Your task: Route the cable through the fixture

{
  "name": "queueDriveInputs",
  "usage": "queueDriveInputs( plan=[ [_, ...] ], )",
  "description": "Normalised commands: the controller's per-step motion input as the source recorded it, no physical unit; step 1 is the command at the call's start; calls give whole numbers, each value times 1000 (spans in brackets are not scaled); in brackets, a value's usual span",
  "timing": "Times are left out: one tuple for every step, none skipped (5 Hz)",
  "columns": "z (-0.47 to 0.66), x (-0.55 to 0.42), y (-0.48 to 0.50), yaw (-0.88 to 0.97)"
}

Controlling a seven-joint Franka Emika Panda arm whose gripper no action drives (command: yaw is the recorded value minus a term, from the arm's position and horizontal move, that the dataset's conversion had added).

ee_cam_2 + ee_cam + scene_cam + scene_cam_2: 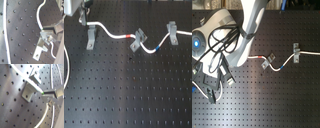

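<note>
The white cable (114,34) runs across the black perforated board in the first exterior view. It passes the top of the left fixture (90,36), carries a red band (128,36), goes through the middle fixture (138,39), dips past a blue band (158,49) and rises to the right fixture (171,32). My gripper (84,15) is at the far left end, just beyond the left fixture. In both wrist views the gripper (43,95) (45,31) is shut on the cable (39,15) next to that bracket (29,87) (40,47).
A further length of white cable arcs along the first exterior view's left edge (68,62) and shows in the second wrist view (6,47). In the second exterior view the white arm (247,30) with black hoses covers the left part of the board (277,100).
</note>
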Motion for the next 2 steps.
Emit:
queueDriveInputs(
  plan=[
    [-214,47,-11,140],
    [61,285,237,171]
  ],
)
